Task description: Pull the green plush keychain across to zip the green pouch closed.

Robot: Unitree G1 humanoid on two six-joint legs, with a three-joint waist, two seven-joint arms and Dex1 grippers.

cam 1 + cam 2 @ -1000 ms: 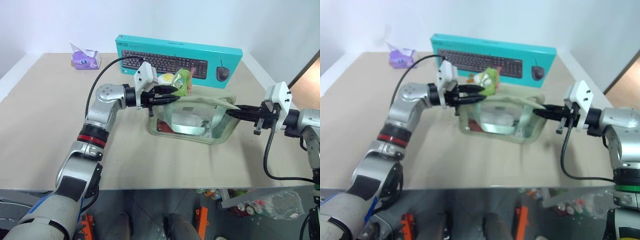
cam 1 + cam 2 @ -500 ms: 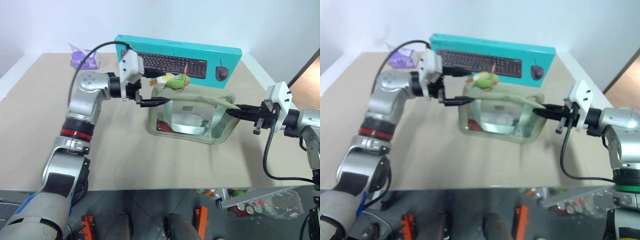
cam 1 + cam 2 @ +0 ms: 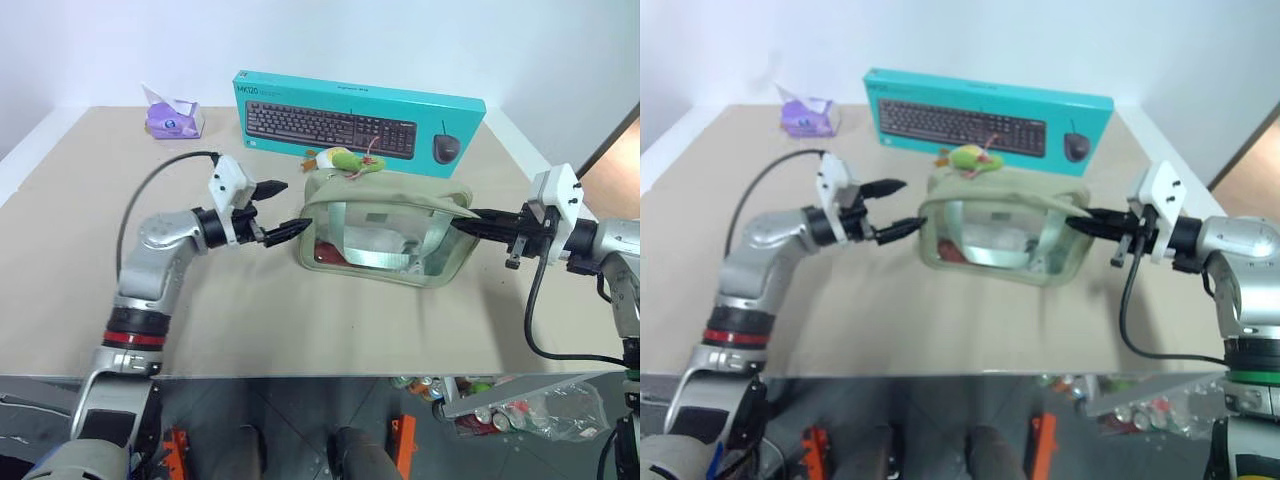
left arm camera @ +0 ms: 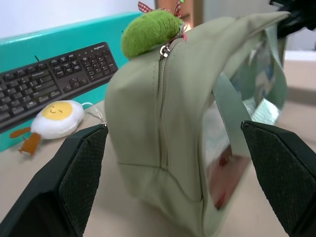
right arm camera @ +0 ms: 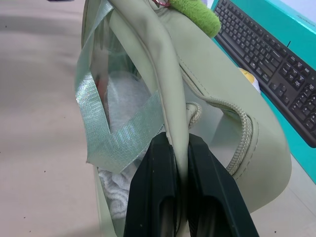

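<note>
Pale sage-green fabric makes the soft pouch [image 3: 385, 232] with clear plastic windows that I see standing on the beige tabletop [image 3: 300, 310], in front of the teal keyboard box [image 3: 358, 115]. The small lime-green fuzzy plush keychain [image 3: 347, 160] sits on its top at the left end, near a white-and-yellow egg plush [image 4: 57, 117]. My left gripper [image 3: 282, 208] is released, just beside the pouch's left end, and my right gripper [image 5: 178, 163] is clenched on the fabric edge at the right end.

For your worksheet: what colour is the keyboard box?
Teal keyboard box, clearest in the left eye view.
</note>
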